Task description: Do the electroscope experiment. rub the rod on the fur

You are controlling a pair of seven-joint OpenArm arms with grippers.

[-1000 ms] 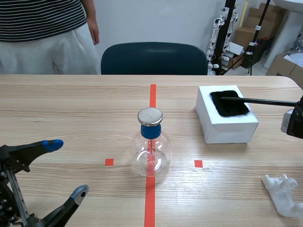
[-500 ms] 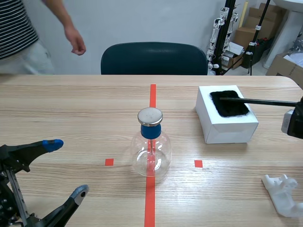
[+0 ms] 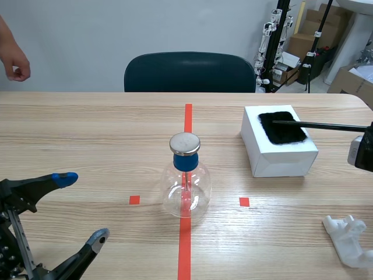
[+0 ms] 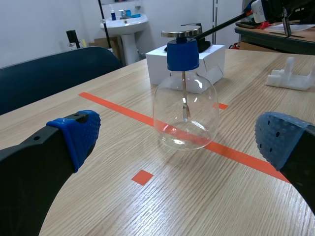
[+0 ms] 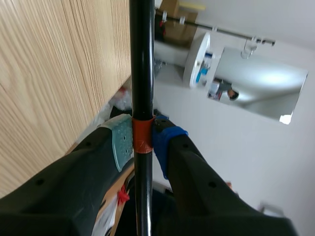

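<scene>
A thin black rod (image 3: pixel 320 125) reaches in from the right, its tip lying on the black fur (image 3: pixel 282 127) atop a white box (image 3: pixel 278 153). My right gripper (image 5: pixel 142 140) is shut on the rod (image 5: pixel 141 64) at an orange-red band; in the scene view only a bit of that arm (image 3: pixel 361 153) shows at the right edge. The glass electroscope flask (image 3: pixel 186 185) with blue collar and metal disc stands on the centre tape line; it is ahead of my left gripper (image 4: pixel 177 142), whose fingers are open. That gripper (image 3: pixel 81 207) is low at the left.
A white plastic stand (image 3: pixel 349 239) lies at the front right. A dark chair (image 3: pixel 189 71) stands behind the table. A person's hand (image 3: pixel 14 64) shows at the far left edge. Cardboard boxes and equipment stand at the back right.
The person across the table has moved off to the left; only a hand remains in view. The rod, fur and both arms have not visibly moved.
</scene>
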